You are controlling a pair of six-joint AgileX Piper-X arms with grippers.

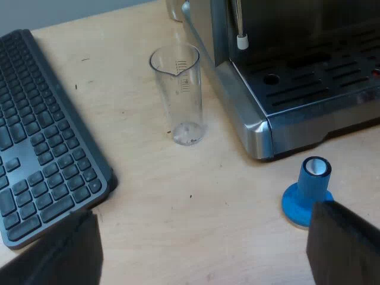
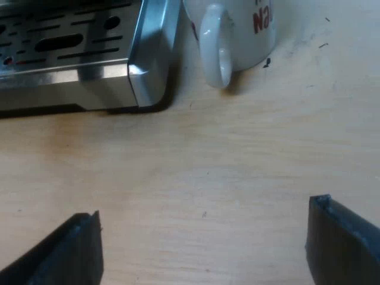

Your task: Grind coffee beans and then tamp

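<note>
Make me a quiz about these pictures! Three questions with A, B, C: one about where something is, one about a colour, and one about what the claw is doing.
1. Where does the measuring glass stand?
A. Between the keyboard and the coffee machine
B. On top of the coffee machine
C. Lying on the keyboard

2. What colour is the tamper?
A. Red
B. Blue
C. Green

3. What is the right claw doing?
A. Shut on the tamper
B. Shut on the glass
C. Open, holding nothing

Answers:
1. A, the glass stands upright on the wood with the keyboard on one side and the machine's corner on the other.
2. B, its round base and stem are bright blue, with a white end.
3. C, its two black fingers are far apart with bare wood between them.
</note>
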